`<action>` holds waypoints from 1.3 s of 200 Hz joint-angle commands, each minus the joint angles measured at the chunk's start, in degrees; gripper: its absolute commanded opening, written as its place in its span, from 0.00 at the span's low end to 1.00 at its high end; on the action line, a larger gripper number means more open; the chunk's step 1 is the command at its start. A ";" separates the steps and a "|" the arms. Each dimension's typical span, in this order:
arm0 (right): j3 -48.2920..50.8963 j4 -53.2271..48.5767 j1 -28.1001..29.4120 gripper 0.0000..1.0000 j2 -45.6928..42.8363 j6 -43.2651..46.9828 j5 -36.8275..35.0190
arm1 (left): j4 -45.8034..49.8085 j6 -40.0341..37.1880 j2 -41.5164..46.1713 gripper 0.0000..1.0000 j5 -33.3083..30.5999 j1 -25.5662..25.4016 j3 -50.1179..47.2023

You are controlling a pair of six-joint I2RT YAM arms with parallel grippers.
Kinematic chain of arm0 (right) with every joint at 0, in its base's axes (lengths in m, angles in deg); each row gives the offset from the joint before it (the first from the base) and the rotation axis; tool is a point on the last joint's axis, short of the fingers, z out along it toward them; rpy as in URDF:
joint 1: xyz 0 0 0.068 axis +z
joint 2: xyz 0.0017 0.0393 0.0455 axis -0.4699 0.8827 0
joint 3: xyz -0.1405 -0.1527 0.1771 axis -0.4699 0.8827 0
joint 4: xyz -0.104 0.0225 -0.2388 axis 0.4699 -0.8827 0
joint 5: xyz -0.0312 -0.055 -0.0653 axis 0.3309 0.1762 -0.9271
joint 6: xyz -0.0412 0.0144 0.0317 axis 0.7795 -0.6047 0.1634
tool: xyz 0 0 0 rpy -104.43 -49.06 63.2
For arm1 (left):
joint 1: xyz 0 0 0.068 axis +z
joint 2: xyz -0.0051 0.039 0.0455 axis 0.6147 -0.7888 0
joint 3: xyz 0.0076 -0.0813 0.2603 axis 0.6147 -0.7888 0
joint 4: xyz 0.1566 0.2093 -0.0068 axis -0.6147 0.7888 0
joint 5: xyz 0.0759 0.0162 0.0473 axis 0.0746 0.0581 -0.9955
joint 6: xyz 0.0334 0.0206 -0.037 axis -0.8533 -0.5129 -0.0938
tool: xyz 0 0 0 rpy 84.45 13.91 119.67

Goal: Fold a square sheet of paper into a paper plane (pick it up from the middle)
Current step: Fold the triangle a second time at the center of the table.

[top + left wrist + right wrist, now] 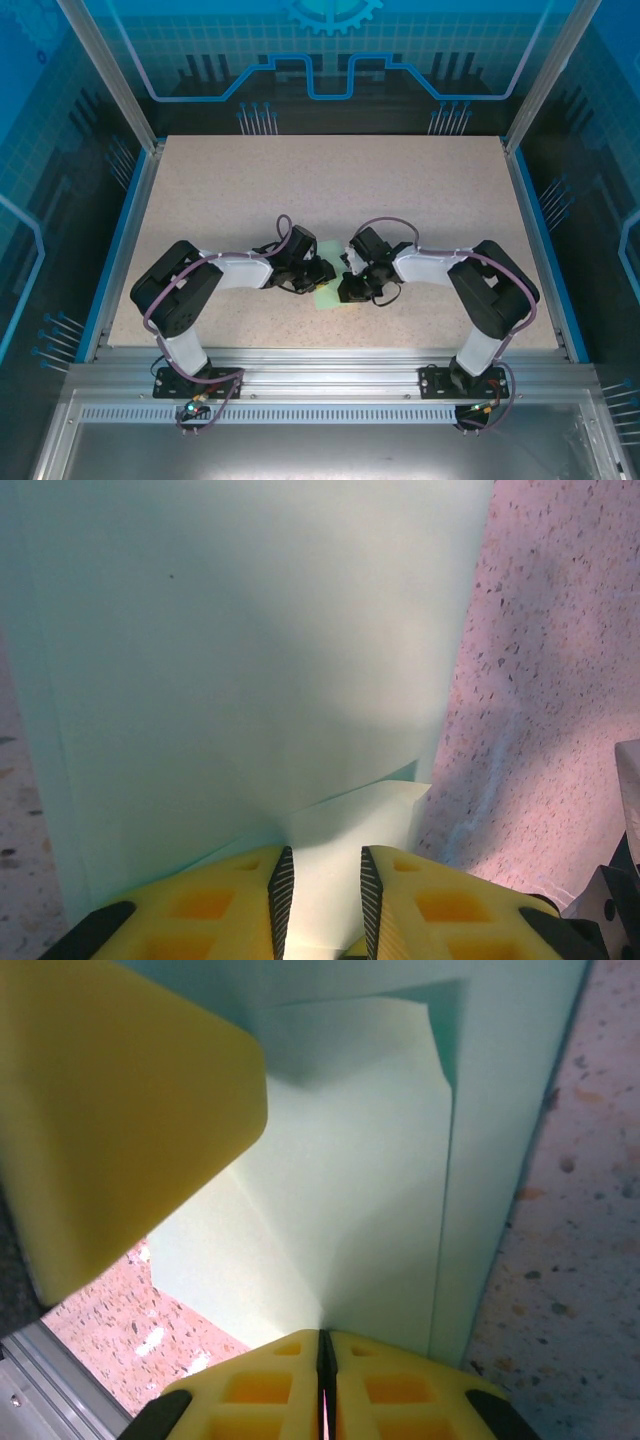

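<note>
**Speckled stone-look table (400, 200), blue-lit enclosure: sheet mid-fold, clamped on one side only**

Nearest: arm bases on the aluminium rail (330, 365). Just past it, both arms bend inward and meet front-centre.

- right gripper (325, 1338): yellow pads pressed tight, paper edge pinched in the seam.
- left gripper (322, 865): pads apart, a folded flap runs through the gap, not clamped as far as I can see.
- thin, matte, pale mint-green square sheet of paper (327, 296): between the two grippers, partly folded with layered flaps. Can't tell if it's lifted or lying on the table.

Risks, my read:
- One-sided hold means any pull lets the sheet pivot and skews the crease.
- Left closing off the fold line puts in a stray crease or crumples it.
- Fingers nearly touching, so contact could knock the sheet.
- Thin paper may tear at the pinch.
</note>
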 commanded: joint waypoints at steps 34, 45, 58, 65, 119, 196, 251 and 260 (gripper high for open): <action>6.03 -2.03 -1.11 0.12 -1.73 0.27 -0.20 | 2.85 -1.26 -0.35 0.29 -2.08 0.22 -1.02; 6.79 -2.11 -1.63 0.12 -2.31 0.55 -0.08 | 2.90 -1.21 -0.34 0.29 -2.14 0.19 -1.03; 7.67 -2.15 -2.34 0.12 -2.96 0.90 0.28 | 3.08 -1.23 -0.34 0.29 -2.19 0.17 -0.95; 7.95 -2.20 -2.74 0.13 -3.37 1.04 0.51 | 3.12 -1.21 -0.33 0.29 -2.17 0.17 -0.95; 6.07 -2.20 -3.03 0.14 -6.66 1.70 3.81 | 2.99 -0.65 -0.33 0.29 -2.44 0.20 -1.19; -1.56 -1.78 -0.03 0.17 -2.59 1.55 5.37 | 3.08 -0.82 -0.57 0.29 -2.50 0.17 -0.94; -0.08 -0.30 -0.62 0.18 4.11 2.22 4.93 | 3.16 -1.02 -0.50 0.29 -2.34 0.21 -1.01; 0.98 0.18 -0.88 0.18 4.53 2.15 4.93 | 3.14 -0.95 -0.51 0.29 -2.41 0.22 -0.97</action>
